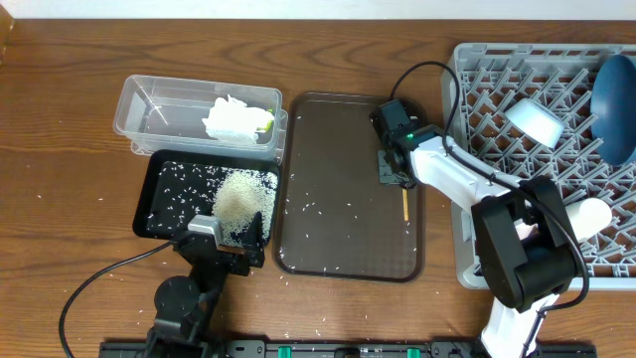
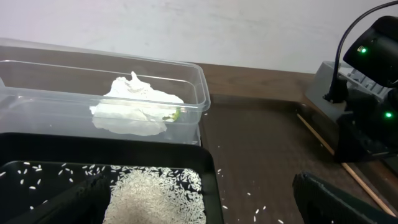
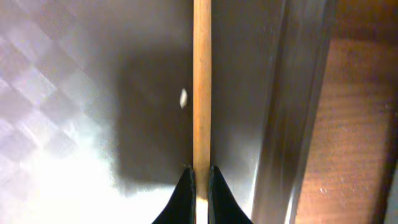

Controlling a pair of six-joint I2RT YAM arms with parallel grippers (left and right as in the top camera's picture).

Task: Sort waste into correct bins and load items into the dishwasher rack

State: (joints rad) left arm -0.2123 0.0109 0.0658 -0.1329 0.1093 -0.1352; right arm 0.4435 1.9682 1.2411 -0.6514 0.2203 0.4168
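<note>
Rice grains (image 1: 311,208) dot the brown tray (image 1: 338,139) around the thin, pale wooden chopstick (image 3: 201,74) lying along the tray's right rim; our right gripper (image 3: 200,184) pinches it, our left gripper (image 1: 231,239) hangs spread.

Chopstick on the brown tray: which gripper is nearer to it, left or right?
Right. The right gripper pinches the chopstick at the brown tray's right edge. The left gripper hangs open over the black tray's near edge, off the brown tray's left side.

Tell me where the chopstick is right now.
Overhead, the chopstick lies along the brown tray's right edge, near the dishwasher rack, gripped by the right end effector.
</note>
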